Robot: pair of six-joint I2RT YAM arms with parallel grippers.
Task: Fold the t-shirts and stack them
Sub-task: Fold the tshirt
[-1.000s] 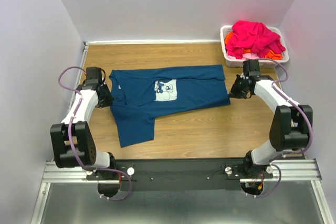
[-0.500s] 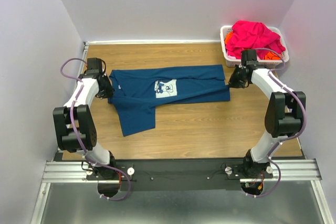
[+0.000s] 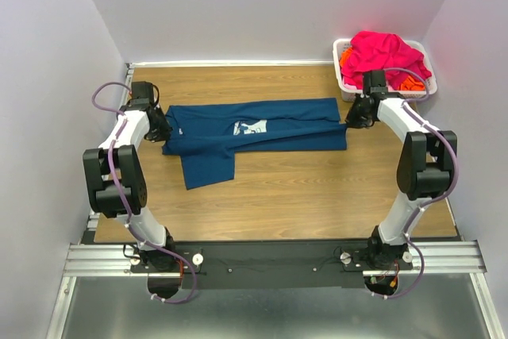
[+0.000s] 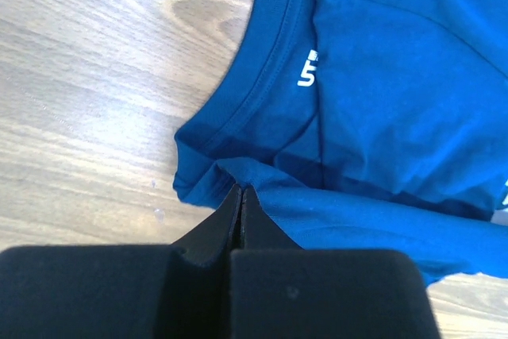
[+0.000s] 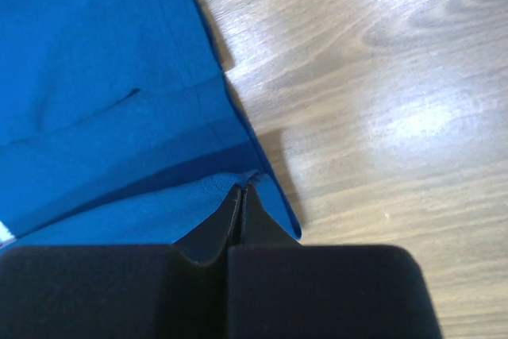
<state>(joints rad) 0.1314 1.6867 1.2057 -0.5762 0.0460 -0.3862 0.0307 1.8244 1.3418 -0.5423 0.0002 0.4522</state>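
Two arms, the left arm [image 3: 113, 188] and the right arm [image 3: 422, 166], rise from the rail [image 3: 278, 260] at the near edge of the wooden worktop [image 3: 302, 196]. They reach out to either end of a dark teal-blue t-shirt [image 3: 278, 137]. Nearest of the cloth is one sleeve [image 3: 208, 171], lying flat and pointing toward the rail. Beyond it the body of the shirt stretches as a long narrow band across the worktop, collar to the left and hem to the right. A strip of the pale chest print [image 3: 251, 125] shows near the middle.

The left pincer [image 4: 242, 193] is fully closed, its tips nipping a bunched bit of cloth just beside the collar [image 4: 262, 61]. The right pincer [image 5: 242, 190] is closed just as tight on the hem edge at the shirt's corner, where the cloth lies doubled in layers.

Farthest off, in the far right corner of the worktop, a white basket [image 3: 343, 86] holds a heap of magenta-pink t-shirts [image 3: 385, 53]. Some orange cloth [image 3: 411, 82] shows at its right side.
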